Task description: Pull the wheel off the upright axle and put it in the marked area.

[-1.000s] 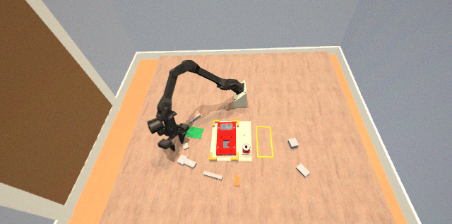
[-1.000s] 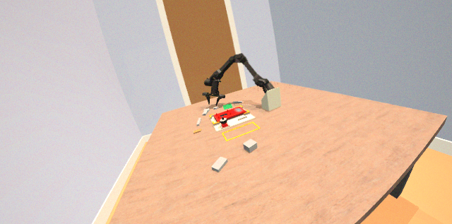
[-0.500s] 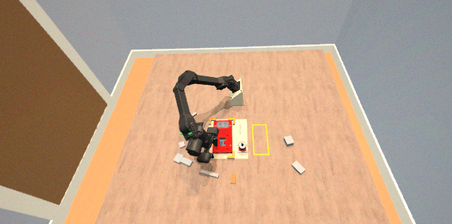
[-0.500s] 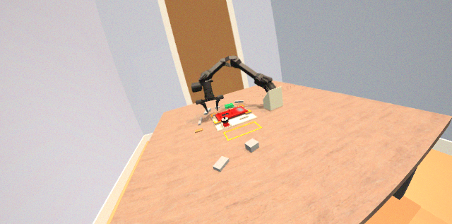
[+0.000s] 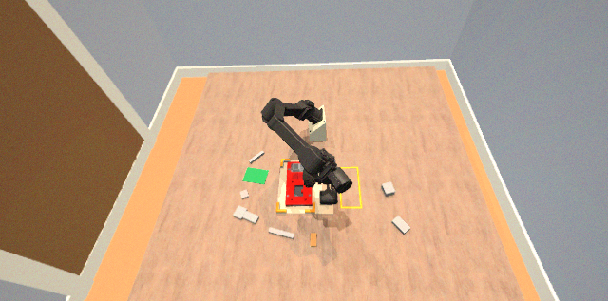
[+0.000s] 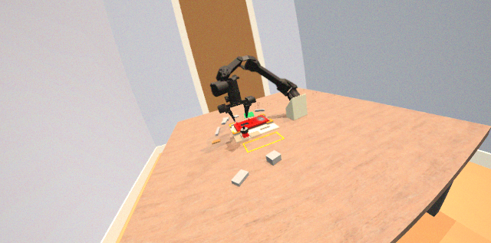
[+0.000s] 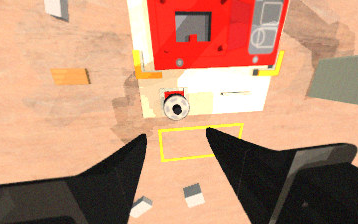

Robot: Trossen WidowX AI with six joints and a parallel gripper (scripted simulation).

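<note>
The wheel (image 7: 175,107) (image 6: 244,132) is small with a black tyre and a pale hub. It sits on its upright axle at the edge of the cream baseplate (image 7: 230,85) (image 6: 265,128), beside the red board (image 7: 205,45) (image 5: 298,190) (image 6: 251,122). The marked area (image 7: 160,146) (image 5: 360,188) (image 6: 265,145) is a yellow outlined rectangle on the table right next to the wheel. My gripper (image 7: 176,134) (image 6: 238,117) (image 5: 328,195) is open and empty. It hangs above the wheel, pointing down, clear of it. In the top view the gripper hides the wheel.
Grey blocks (image 5: 388,188) (image 5: 401,224) (image 6: 273,157) (image 6: 240,177) lie beyond the marked area. An orange block (image 5: 313,239) (image 7: 70,76), a green patch (image 5: 256,176) and more grey pieces (image 5: 244,214) lie around the baseplate. The arm's grey wedge mount (image 5: 318,132) (image 6: 296,107) stands behind.
</note>
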